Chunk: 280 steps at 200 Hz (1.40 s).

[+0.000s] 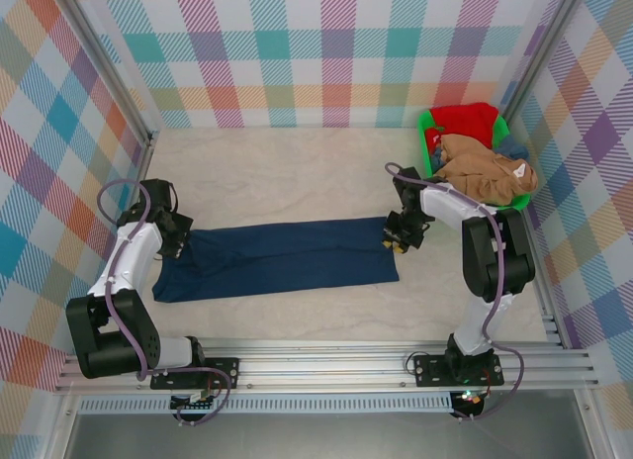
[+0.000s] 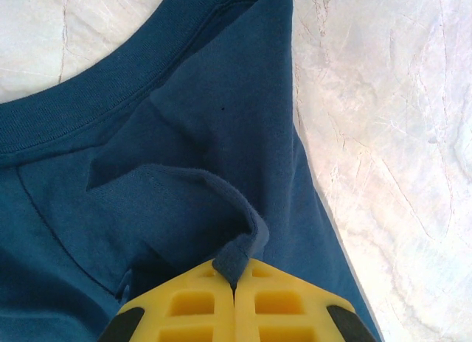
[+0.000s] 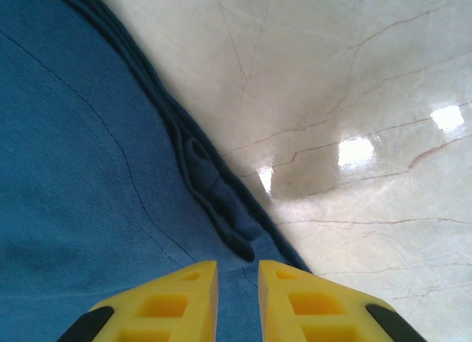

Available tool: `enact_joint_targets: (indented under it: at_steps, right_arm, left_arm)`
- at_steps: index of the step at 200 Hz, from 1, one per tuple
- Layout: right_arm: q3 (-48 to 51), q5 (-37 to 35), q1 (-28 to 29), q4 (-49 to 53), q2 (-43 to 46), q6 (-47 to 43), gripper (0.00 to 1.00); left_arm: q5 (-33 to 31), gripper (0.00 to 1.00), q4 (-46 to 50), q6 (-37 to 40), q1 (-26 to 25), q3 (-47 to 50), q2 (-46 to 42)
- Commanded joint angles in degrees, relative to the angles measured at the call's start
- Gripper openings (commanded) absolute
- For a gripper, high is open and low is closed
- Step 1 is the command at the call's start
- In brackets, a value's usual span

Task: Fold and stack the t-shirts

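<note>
– Marbled pale bench (image 1: 297,172), plaid walls (image 1: 326,53) on three sides: that was my overhead feed.
– And where was the navy t-shirt (image 1: 277,259)?
– Flat on the bench, laid out as one long narrow band.
– The arms?
– My left arm (image 1: 134,251) was at the shirt's left end, by the ribbed collar. On its wrist feed I saw the jaws closed tight on a small raised fold of the navy cloth, which was pinched between the yellow pads (image 2: 192,305).
– The right one?
– My right arm (image 1: 465,217) was at the shirt's right end. Its jaws stood a little apart and gripped nothing. They hung over the shirt's edge, where the layered hem met bare bench. I could not tell whether they touched the cloth.
– The other shirts?
– Past the navy shirt's right end, towards the far wall, a green basket (image 1: 427,147) held a red t-shirt (image 1: 470,118) and a tan-brown t-shirt (image 1: 485,172). The tan-brown one was heaped on the side nearer the navy shirt and spilled over the rim.
</note>
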State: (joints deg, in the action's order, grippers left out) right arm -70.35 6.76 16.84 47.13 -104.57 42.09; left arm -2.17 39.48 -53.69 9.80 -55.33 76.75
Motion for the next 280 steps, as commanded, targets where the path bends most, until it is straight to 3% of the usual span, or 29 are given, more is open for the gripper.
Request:
enact_joint_targets:
  at_steps: [1,100,187,280]
  right_arm:
    - [-0.78,1.15,-0.15,-0.54,-1.89,1.37,0.21]
    - [0.12,1.01,-0.23,-1.69,-3.19,1.82,0.21]
    - [-0.47,0.53,-0.17,-1.55,-1.13,2.26,0.0]
    - [-14.08,-1.08,-0.38,3.51,-2.72,-1.18,0.0]
  left_arm:
    - [0.23,0.0,1.38,0.86,-0.28,-0.28,-0.92]
    - [0.17,0.0,1.24,0.87,-0.18,-0.3,-0.79]
    - [0.11,0.0,1.38,0.96,-0.24,-0.98,-0.72]
    - [3.56,0.0,-1.58,0.21,-0.4,-12.12,4.76]
